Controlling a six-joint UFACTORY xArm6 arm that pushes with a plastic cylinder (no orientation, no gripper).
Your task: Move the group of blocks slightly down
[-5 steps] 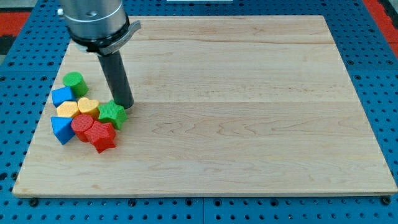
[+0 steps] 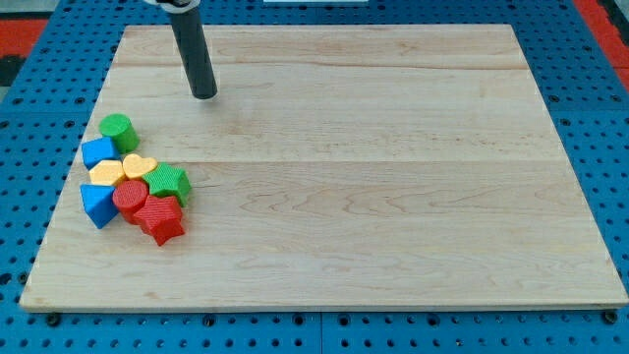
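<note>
A tight group of blocks lies at the view's left on the wooden board (image 2: 393, 177). It holds a green cylinder (image 2: 118, 129), a blue block (image 2: 98, 151), a yellow heart (image 2: 140, 165), an orange-yellow block (image 2: 106, 174), a green star (image 2: 169, 182), a red cylinder (image 2: 129, 198), a blue triangular block (image 2: 96, 203) and a red star (image 2: 161, 218). My tip (image 2: 204, 95) stands apart from the group, above and to the right of the green star, touching no block.
The board lies on a blue pegboard surface (image 2: 39, 118). The group sits close to the board's left edge.
My tip has moved from beside the green star toward the view's top, away from the group. The green star sits slightly further left and down than before.
</note>
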